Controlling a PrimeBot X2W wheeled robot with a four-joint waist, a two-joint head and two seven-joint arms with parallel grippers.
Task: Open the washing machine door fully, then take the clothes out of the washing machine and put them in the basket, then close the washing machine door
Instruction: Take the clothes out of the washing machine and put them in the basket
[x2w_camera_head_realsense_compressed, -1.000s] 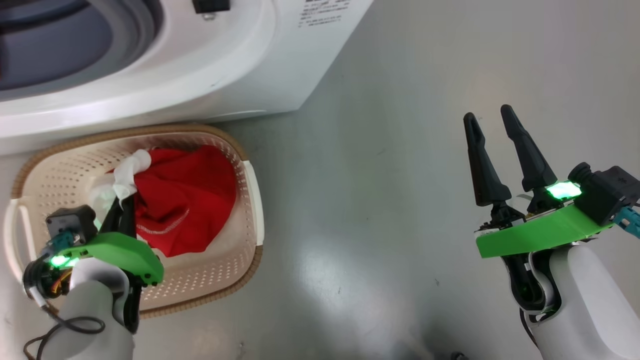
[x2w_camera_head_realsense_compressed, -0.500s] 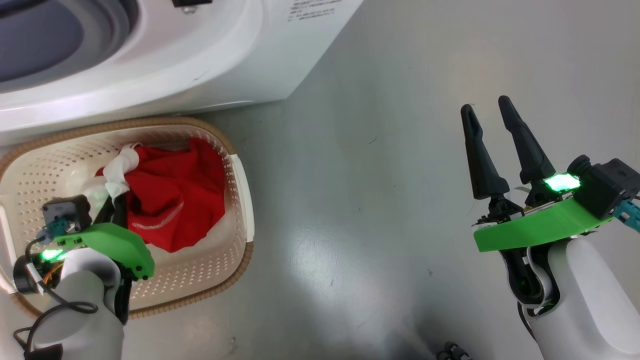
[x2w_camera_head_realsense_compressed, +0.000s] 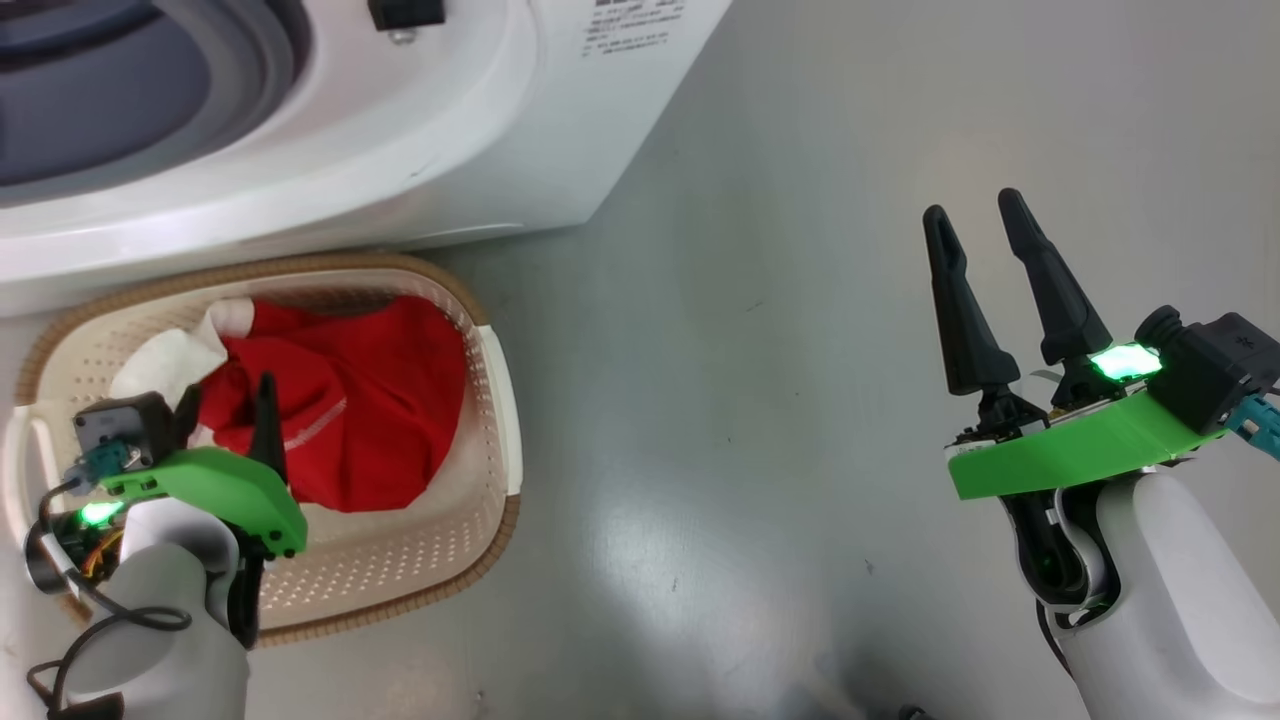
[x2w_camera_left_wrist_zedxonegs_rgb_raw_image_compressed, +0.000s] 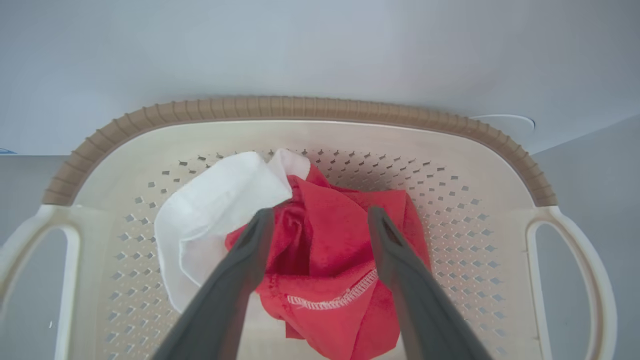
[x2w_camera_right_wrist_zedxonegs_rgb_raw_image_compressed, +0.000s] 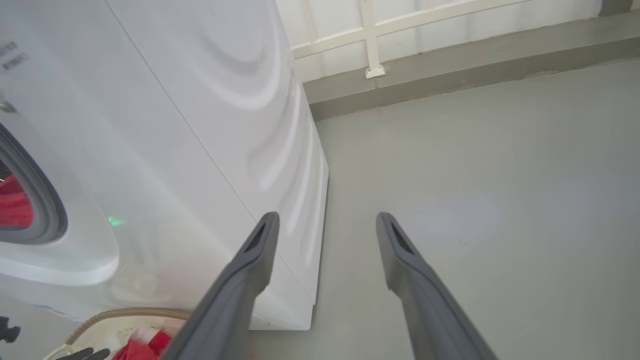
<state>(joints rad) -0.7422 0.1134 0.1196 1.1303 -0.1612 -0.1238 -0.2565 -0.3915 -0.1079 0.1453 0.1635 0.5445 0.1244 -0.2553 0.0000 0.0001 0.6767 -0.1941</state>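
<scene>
While hanging over the basket, left claw (x2w_camera_head_realsense_compressed: 228, 400): spread apart, clamped on nothing; in the left wrist view, left claw (x2w_camera_left_wrist_zedxonegs_rgb_raw_image_compressed: 321, 212) with 2 dark fingers flanking the top of the red heap, contact with the fabric impossible to tell.
Right claw (x2w_camera_head_realsense_compressed: 972, 205): spread apart, empty, held over bare floor well to the right of the basket; in the right wrist view, right claw (x2w_camera_right_wrist_zedxonegs_rgb_raw_image_compressed: 327, 216) aimed past the machine's right corner.
Clothes (x2w_camera_head_realsense_compressed: 370, 400): bunched red fabric lying inside the basket, towards its far end; hem with pale stitching turned up.
White cloth (x2w_camera_head_realsense_compressed: 165, 360): touching the red heap on its left, draped against the basket's far left wall.
Basket (x2w_camera_head_realsense_compressed: 400, 560): on the floor at the left of the scene, just near of the washing machine's front; cream perforated walls, brown woven-look rim, near part of the base bare.
Side handles (x2w_camera_left_wrist_zedxonegs_rgb_raw_image_compressed: 597, 270): 2, at the left and right ends.
Washing machine (x2w_camera_head_realsense_compressed: 450, 130): white, at the far left, mouth uncovered.
Gasket (x2w_camera_head_realsense_compressed: 275, 65): grey, ringing the mouth.
Latch part (x2w_camera_head_realsense_compressed: 405, 12): small, black, on the machine's front.
Printed label (x2w_camera_head_realsense_compressed: 635, 25): on the machine's panel, too small to read.
Red fabric in the drum (x2w_camera_right_wrist_zedxonegs_rgb_raw_image_compressed: 12, 205): patch showing inside the gasket, far left of the right wrist view.
Floor (x2w_camera_head_realsense_compressed: 750, 400): grey, glossy.
</scene>
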